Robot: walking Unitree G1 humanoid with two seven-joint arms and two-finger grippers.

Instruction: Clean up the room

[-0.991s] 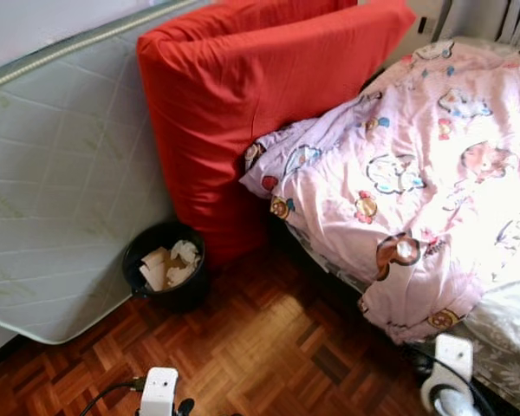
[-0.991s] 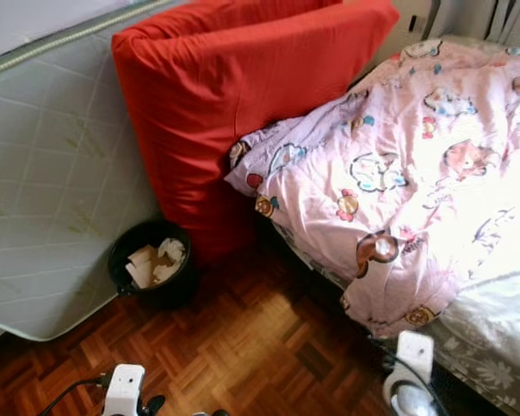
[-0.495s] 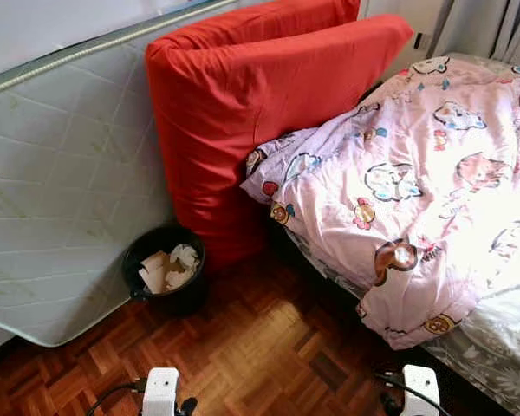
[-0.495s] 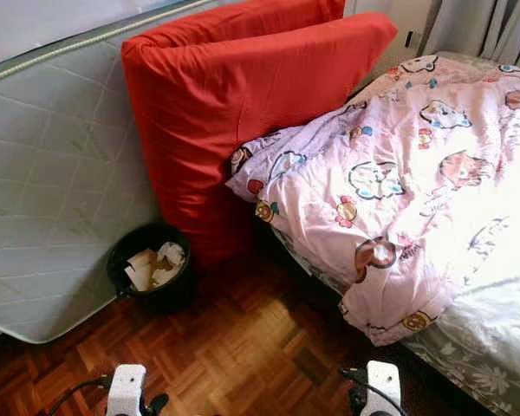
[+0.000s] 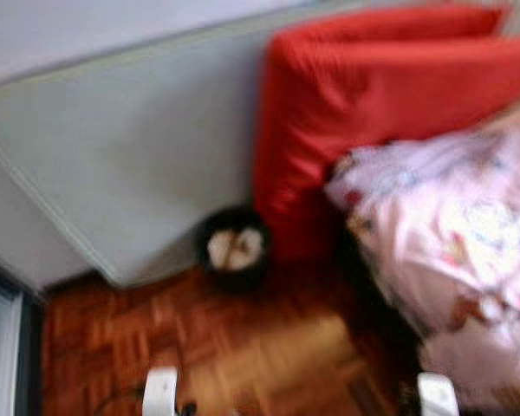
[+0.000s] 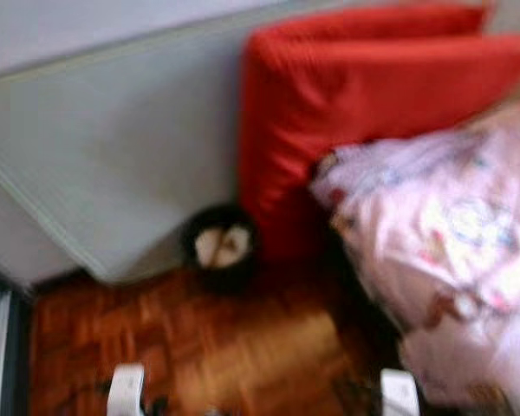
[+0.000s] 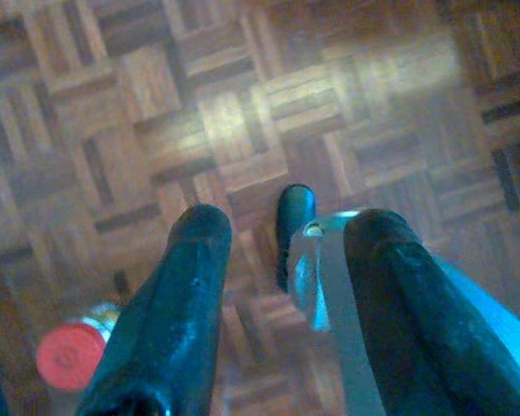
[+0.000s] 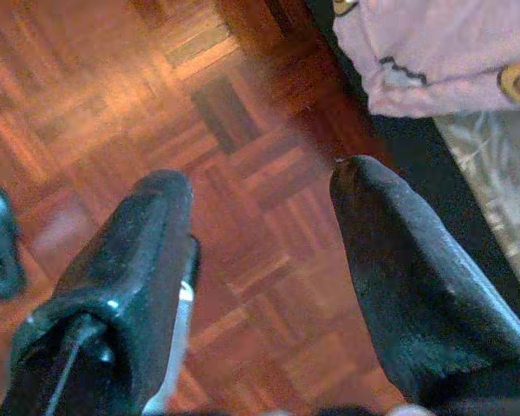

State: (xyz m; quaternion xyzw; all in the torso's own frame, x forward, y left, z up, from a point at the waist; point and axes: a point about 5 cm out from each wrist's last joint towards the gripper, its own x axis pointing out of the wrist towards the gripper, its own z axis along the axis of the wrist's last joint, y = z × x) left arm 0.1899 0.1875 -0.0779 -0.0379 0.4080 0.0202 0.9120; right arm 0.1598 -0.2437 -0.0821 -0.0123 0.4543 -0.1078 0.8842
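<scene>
Bin [image 5: 234,250]: black, paper inside, beside red cushion [image 5: 373,113] (views blurred)
Left gripper [image 7: 282,234]: jaws wide, over parquet floor [image 7: 243,104]
Right gripper [image 8: 260,199]: jaws wide, near quilt [image 8: 433,43]

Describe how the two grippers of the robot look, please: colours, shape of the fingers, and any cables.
Each gripper has two long, thick black fingers with rounded tips and a slightly glossy surface: the left gripper and the right gripper. In the head views, each arm ends in a white block at the wrist, left and right. A thin dark cable seems to run beside the left one; blur hides details.
</scene>
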